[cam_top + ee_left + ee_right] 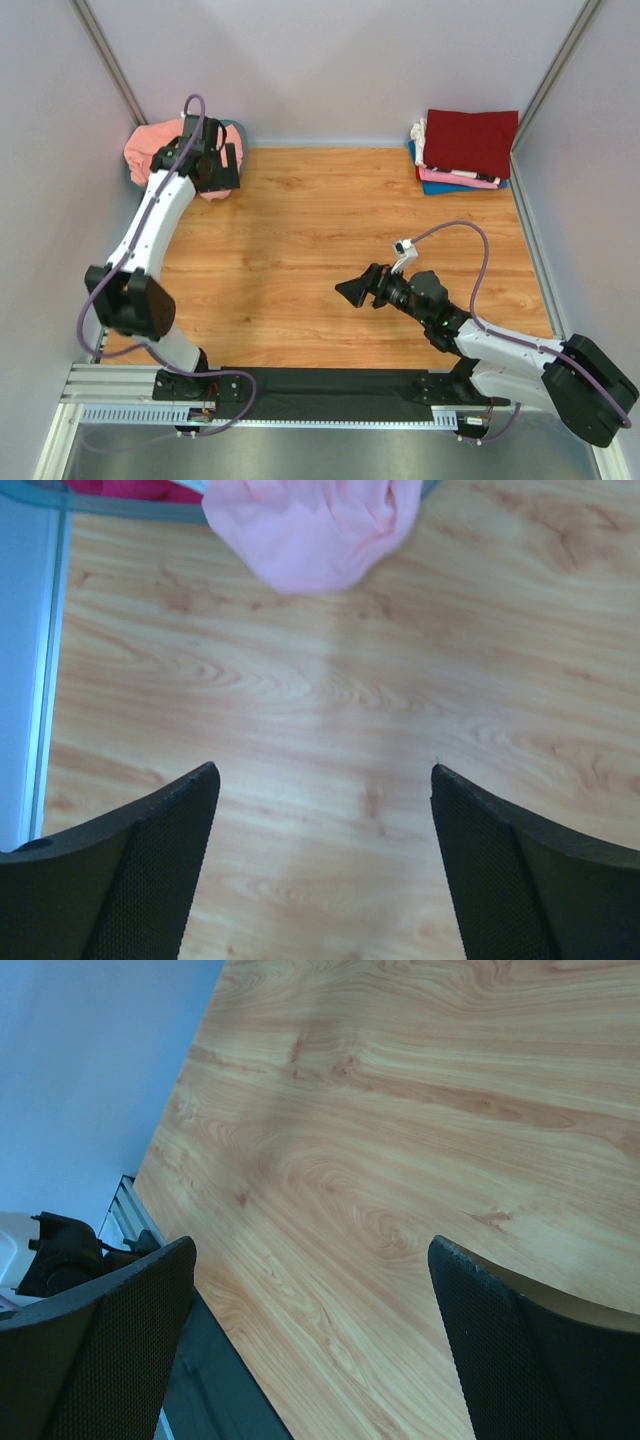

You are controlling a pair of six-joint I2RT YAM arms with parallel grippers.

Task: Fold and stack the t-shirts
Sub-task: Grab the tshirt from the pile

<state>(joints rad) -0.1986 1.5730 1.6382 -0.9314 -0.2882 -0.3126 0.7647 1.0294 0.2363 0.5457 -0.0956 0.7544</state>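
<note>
Left gripper (322, 770): wide open, nothing in it! It hovered well up over the counter (320, 220) in the far left corner, just short of the cloth.
Right gripper (311, 1245): jaws spread as well, empty, hanging over bare wood at mid-counter, well apart from every shirt.
Salmon-pink t-shirt (310, 530): bunched in a heap, spilling over the rim of the blue-grey basket (110, 505), with one rounded lobe drooping onto the counter towards the left gripper.
Basket contents: a scrap of magenta cloth (130, 488) showed behind the rim; the rest was out of sight.
Folded stack: far right corner, the dark red t-shirt (470, 140) on top, a pink one (455, 180) and a blue one (500, 186) under it, and cream-white (419, 135) peeking out at the left edge.
Handling, by my read: light, limp and shapeless. It would drape and trail when lifted, could snag on the basket rim, and would take a firm pinch without harm.
Where to grab: that nearest drooping lobe looked best, with the jaws closing across a thick fold, not a single loose layer.
Unknown: collar, hem and sleeves were lost in the bunching, so I couldn't tell which part lay closest.
</note>
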